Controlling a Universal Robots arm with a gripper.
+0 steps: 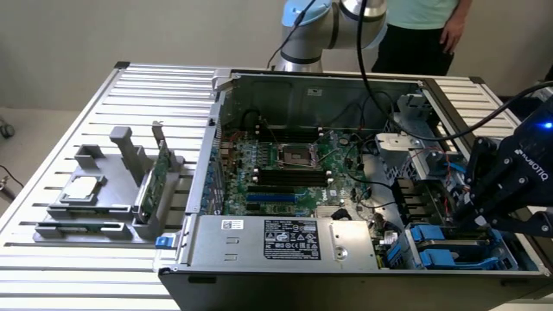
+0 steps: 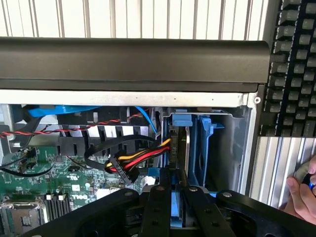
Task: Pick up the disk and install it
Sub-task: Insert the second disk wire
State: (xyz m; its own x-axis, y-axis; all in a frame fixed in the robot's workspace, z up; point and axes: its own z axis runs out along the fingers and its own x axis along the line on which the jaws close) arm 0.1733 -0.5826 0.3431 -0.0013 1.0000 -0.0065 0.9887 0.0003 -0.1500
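Gripping one disk (image 2: 178,148) edgewise, pincer (image 2: 174,190) inside one computer case (image 1: 259,272).

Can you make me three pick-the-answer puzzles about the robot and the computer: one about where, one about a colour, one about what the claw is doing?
1. Where is the claw?
A. Down on the floor
B. Inside the open computer case, at the drive bays
C. High above the table

2. What colour is the frame around the disk?
A. Red
B. Yellow
C. Blue

3. What is the claw doing?
A. Closed on the disk
B. Wide open, holding nothing
C. Holding a green card

Answers:
1. B, its black fingers reach into the bay on the exterior view's right.
2. C, blue plastic borders the upright disk.
3. A, the fingers pinch the disk's blue edge between them.
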